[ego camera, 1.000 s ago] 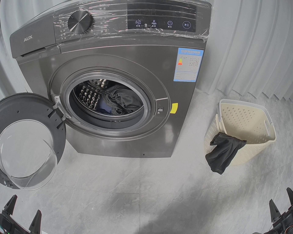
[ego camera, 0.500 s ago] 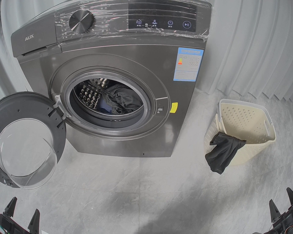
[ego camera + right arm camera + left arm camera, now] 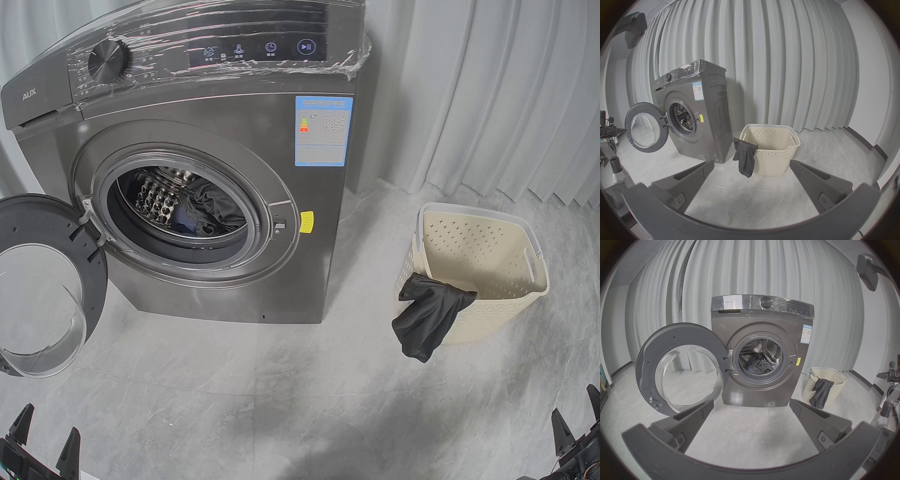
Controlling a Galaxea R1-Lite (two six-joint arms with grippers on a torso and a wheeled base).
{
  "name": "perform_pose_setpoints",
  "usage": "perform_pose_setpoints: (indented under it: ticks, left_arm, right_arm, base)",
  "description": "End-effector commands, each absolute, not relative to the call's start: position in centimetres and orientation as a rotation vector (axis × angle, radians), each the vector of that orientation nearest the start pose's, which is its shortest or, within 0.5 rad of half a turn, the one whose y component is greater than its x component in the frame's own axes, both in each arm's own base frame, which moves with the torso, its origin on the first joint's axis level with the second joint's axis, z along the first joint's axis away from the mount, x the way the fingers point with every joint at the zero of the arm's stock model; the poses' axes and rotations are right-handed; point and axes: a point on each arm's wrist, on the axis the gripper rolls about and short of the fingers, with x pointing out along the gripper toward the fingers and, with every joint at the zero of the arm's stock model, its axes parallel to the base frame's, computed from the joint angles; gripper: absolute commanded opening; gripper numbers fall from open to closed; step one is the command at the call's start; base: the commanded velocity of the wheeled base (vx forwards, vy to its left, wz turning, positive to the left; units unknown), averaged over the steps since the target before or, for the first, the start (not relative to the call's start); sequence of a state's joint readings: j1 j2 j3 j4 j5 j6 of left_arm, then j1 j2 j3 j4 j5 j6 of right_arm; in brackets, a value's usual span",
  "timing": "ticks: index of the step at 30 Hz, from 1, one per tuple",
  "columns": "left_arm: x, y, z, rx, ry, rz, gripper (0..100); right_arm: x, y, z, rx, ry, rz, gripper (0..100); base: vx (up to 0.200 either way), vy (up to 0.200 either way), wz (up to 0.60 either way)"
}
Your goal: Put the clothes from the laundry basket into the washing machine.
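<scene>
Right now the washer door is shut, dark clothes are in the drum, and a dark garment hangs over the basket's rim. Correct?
No: the head view shows the washer door swung wide open. The rest holds: dark clothes are in the drum, and a dark garment hangs over the rim of the laundry basket.
</scene>
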State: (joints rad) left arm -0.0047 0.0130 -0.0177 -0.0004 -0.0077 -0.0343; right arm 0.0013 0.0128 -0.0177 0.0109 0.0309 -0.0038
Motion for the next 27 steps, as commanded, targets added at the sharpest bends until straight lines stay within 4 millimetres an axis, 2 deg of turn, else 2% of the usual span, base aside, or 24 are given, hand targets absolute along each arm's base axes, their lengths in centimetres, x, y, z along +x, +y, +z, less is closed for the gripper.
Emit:
perform_pose_setpoints:
  ticks: [1, 3, 15, 27]
  left_arm:
    - [-2.25, 0.0, 7.62, -0.035, 0.003, -0.014, 100]
    - [-2.25, -0.01, 7.6, -0.035, 0.005, -0.012, 100]
    - [-2.26, -0.01, 7.62, -0.032, 0.002, -0.012, 100]
    - [-2.26, -0.01, 7.6, -0.031, 0.003, -0.012, 100]
  right_arm:
    - [-2.3, 0.07, 7.52, -0.004, 0.008, 0.032, 100]
    - [-2.3, 0.07, 7.52, -0.004, 0.008, 0.032, 100]
    - [-2.3, 0.07, 7.51, -0.004, 0.009, 0.034, 100]
    - [-2.3, 0.07, 7.52, -0.004, 0.008, 0.034, 100]
  base:
    - [0.0, -0.2, 0.0]
    - [0.0, -0.2, 0.0]
    - [0.0, 0.0, 0.0]
    - [0.0, -0.2, 0.0]
